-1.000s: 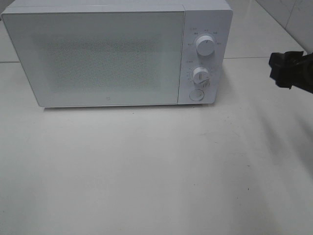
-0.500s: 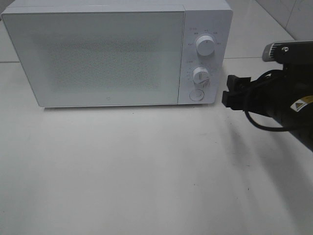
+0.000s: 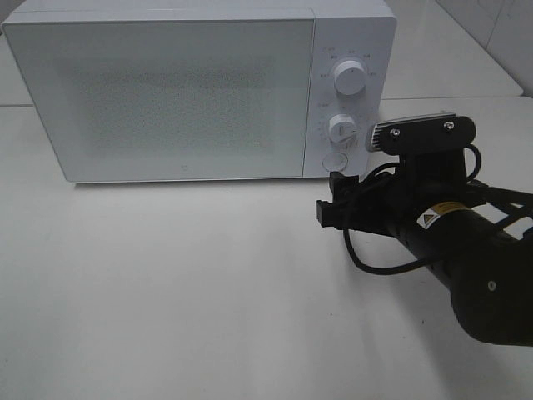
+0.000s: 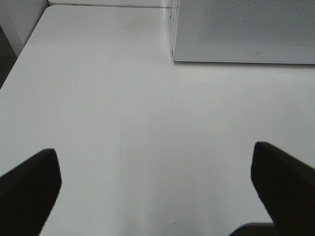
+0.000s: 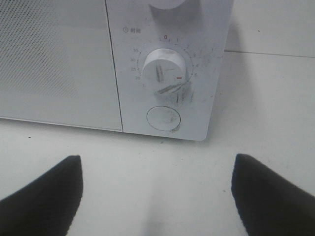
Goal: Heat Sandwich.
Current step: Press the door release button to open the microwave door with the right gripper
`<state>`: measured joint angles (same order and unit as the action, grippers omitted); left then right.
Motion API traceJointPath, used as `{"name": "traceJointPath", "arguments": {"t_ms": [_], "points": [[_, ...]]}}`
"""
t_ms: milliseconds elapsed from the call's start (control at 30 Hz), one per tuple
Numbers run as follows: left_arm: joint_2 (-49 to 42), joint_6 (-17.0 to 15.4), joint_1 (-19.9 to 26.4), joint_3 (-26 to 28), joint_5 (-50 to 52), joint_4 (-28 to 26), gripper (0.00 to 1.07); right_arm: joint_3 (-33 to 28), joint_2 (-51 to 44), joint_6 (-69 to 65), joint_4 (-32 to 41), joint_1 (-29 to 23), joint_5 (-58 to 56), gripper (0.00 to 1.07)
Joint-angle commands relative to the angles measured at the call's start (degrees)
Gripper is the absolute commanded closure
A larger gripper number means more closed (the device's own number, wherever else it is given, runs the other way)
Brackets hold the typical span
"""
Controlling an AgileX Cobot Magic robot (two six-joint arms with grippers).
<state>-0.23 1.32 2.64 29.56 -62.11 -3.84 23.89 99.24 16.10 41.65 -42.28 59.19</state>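
Hovering by the button (image 5: pixel 164 118) of the shut microwave (image 3: pixel 183 100) at the bench's (image 3: pixel 166 292) back edge, our right gripper (image 3: pixel 329 200) gapes wide and empty, as does our left gripper (image 4: pixel 157 191). We see no sandwich and cannot tell whether it is inside. We judge most of the task is left.

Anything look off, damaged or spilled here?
Only wear: dark grey scuff smears on the microwave control panel, between the timer knob and the round button. Door shut, nothing spilled or askew.
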Motion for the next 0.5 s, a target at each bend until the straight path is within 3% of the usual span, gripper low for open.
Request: {"name": "traceJointPath", "arguments": {"t_ms": [33,333,500], "points": [[-0.34,0.11,0.17,-0.06,0.57,-0.06,0.09,0.52,0.23,0.57,1.26,-0.92,1.2,0.31],[-0.34,0.11,0.17,-0.06,0.57,-0.06,0.09,0.52,0.23,-3.21,1.2,-0.92,1.15,0.31],[-0.34,0.11,0.17,-0.06,0.57,-0.06,0.09,0.52,0.23,-15.24,1.2,-0.92,1.15,0.31]]}}
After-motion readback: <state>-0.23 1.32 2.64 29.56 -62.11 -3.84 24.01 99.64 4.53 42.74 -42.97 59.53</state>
